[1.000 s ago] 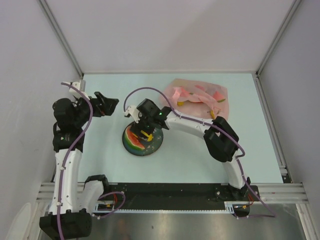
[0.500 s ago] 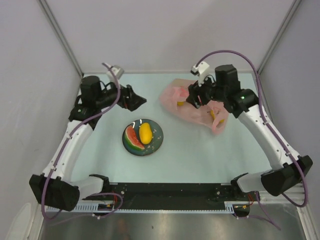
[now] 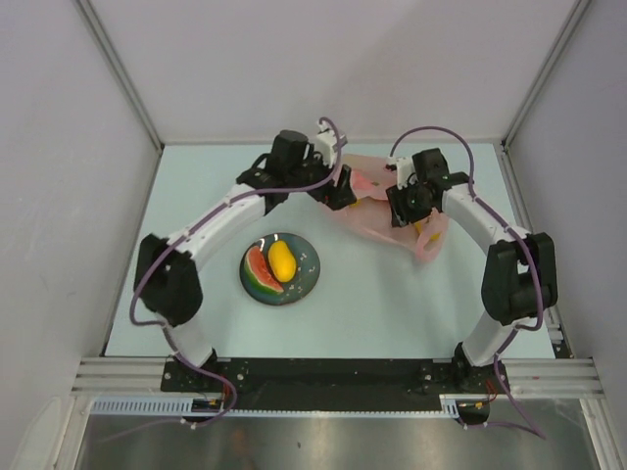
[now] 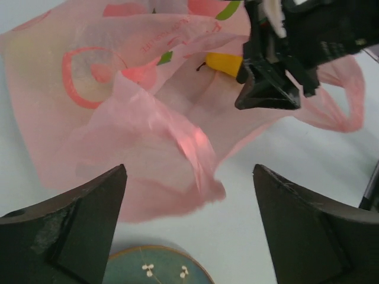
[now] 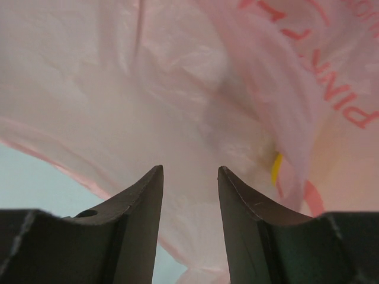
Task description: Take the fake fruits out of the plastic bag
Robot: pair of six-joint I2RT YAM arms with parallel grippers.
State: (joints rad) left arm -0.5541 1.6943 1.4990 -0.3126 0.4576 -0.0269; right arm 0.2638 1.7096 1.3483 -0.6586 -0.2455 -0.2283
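— Between the fingers of your left gripper [image 4: 189,171]?
— Nothing. They're spread wide over the bag [image 4: 118,118], with the plate [image 4: 155,260] rim back toward my wrist.
— And the right gripper [image 5: 189,171]?
— Narrowly apart, pink film straight ahead, a yellow fruit [image 4: 222,62] just beside it inside the bag. Farther off, watermelon [image 3: 257,271] and mango [image 3: 282,259] lie on the plate.

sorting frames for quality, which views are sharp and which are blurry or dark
Top external: evenly lit, sharp, plastic bag and plate clear. Left wrist: bag fairly sharp, left gripper's fingers dark and soft in the foreground. Right wrist: bag fills the frame, pale and blurred; right gripper's fingers dark.
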